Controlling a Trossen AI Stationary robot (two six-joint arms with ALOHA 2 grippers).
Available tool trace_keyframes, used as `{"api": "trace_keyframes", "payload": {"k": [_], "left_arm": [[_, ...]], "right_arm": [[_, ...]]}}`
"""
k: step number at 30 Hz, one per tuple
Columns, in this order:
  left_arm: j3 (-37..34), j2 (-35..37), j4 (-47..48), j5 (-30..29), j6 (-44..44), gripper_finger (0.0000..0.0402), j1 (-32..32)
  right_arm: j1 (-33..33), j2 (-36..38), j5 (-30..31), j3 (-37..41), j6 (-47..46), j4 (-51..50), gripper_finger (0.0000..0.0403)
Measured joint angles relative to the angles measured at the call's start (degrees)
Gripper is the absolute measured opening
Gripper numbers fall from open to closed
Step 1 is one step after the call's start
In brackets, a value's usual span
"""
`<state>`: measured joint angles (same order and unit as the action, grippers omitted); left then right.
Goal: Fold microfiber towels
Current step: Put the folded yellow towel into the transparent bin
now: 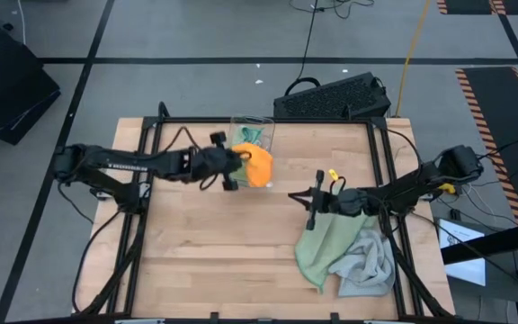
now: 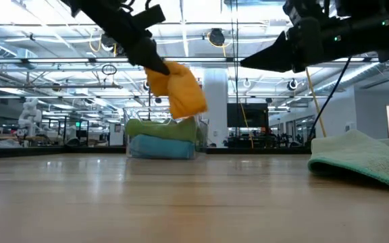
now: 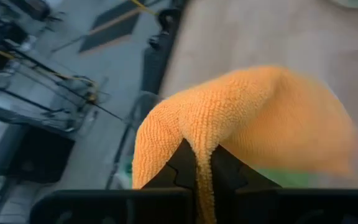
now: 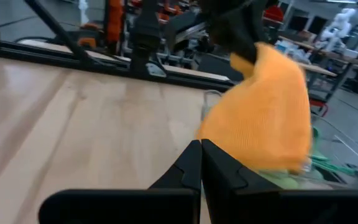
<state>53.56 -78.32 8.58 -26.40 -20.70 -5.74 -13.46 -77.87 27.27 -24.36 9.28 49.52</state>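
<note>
My left gripper (image 1: 234, 171) is shut on the orange towel (image 1: 257, 166), held in the air beside the clear bin (image 1: 252, 135) at the table's far middle. The bin holds a green towel (image 2: 161, 128) lying on a blue one (image 2: 159, 146). My right gripper (image 1: 313, 200) is shut and empty, raised above the table right of centre. A sage green towel (image 1: 322, 247) and a light grey towel (image 1: 369, 263) lie crumpled at the near right. My left gripper pinches a fold of the orange towel (image 3: 202, 163) between its two fingers. The towel is lifted clear of the table and hangs in a bunch below and beyond the fingers (image 2: 177, 88).
A black case (image 1: 333, 96) lies past the table's far edge. Bare wood (image 1: 214, 261) stretches across the table's near left and middle. Black frame rails (image 1: 142, 225) run along the table's left and right sides.
</note>
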Motion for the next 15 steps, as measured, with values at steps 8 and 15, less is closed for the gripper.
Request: {"api": "trace_keyframes", "payload": {"k": [8, 15], "left_arm": [[0.11, 1.67, -8.77, 2.84, -7.52, 0.0012, -5.45], [0.39, -0.76, -8.9, 5.61, -7.09, 0.0022, -9.38]], "right_arm": [[3.49, -0.02, -0.26, 0.07, 1.12, -0.57, 0.0], [7.34, -0.02, -0.48, 0.07, 1.55, 0.27, 0.0]]}}
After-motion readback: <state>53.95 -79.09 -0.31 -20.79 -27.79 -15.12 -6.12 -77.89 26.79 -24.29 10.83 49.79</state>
